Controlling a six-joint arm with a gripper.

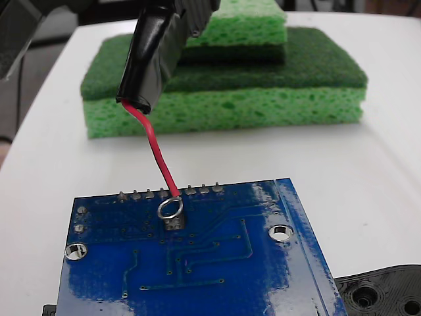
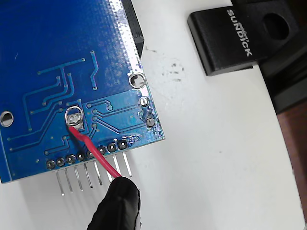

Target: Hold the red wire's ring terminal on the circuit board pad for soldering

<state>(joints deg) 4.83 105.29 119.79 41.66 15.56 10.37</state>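
A glossy blue circuit board (image 1: 197,263) lies flat on a white table (image 1: 368,158), nearest the camera in the fixed view. One red wire (image 1: 156,151) slants down to it from the upper left, leaving a thick, shiny black sleeve (image 1: 148,62) that hangs tilted above the board's far edge. At the wire's lower end, one tiny silver ring terminal (image 1: 170,208) hovers just above the board, just inside the row of grey solder joints (image 1: 170,193). Directly below the ring in this view is the small silver pad (image 1: 173,222), and the ring overlaps its upper edge.

In the wrist view the ring terminal (image 2: 73,115) lies over the pad (image 2: 76,125), covering most of it, with the red wire (image 2: 93,153) crossing the solder joints and the row of eight metal pins (image 2: 91,173) that stick out past the board's edge. The sleeve (image 2: 117,206) fills the bottom of that picture.

The gripper (image 1: 191,16) shows only as dark shapes at the top edge of the fixed view, beside the sleeve's upper end; whether it is clamped on the sleeve cannot be made out.

Two silver-ringed mounting holes (image 1: 281,232) show on the board in the fixed view. A black plastic piece with round holes (image 1: 388,289) lies at the board's right corner. Farther back, two green sponges (image 1: 223,85) are stacked, the smaller on top. The wrist view also shows a black block with white lettering (image 2: 225,40) lying apart from the board.
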